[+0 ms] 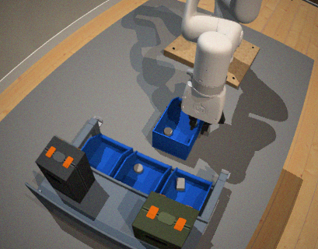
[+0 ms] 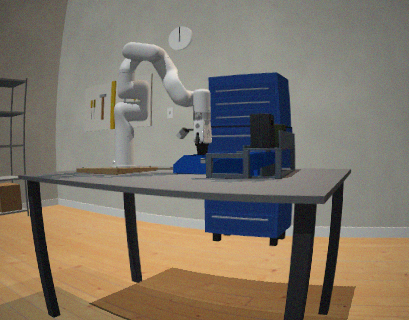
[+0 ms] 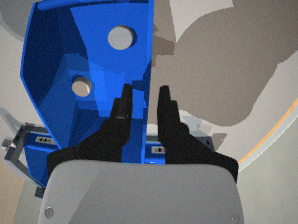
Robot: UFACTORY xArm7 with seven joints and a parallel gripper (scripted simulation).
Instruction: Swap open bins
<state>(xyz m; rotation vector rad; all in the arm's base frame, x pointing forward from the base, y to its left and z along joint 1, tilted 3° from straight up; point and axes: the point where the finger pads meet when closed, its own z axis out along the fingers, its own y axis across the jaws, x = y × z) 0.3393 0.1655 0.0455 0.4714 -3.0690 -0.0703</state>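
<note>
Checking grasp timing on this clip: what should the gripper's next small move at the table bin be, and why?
Probably close the fingers. The gripper is open, with one finger inside and one outside the side wall of the loaded bin on the table. Gaps show on both sides, so nothing is gripped yet.

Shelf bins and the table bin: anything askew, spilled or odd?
Nothing stands out. Three blue bins sit level in the shelf, the left one empty. The bin on the table stands upright, parts inside; the gripper straddles its wall, partly open.
</note>
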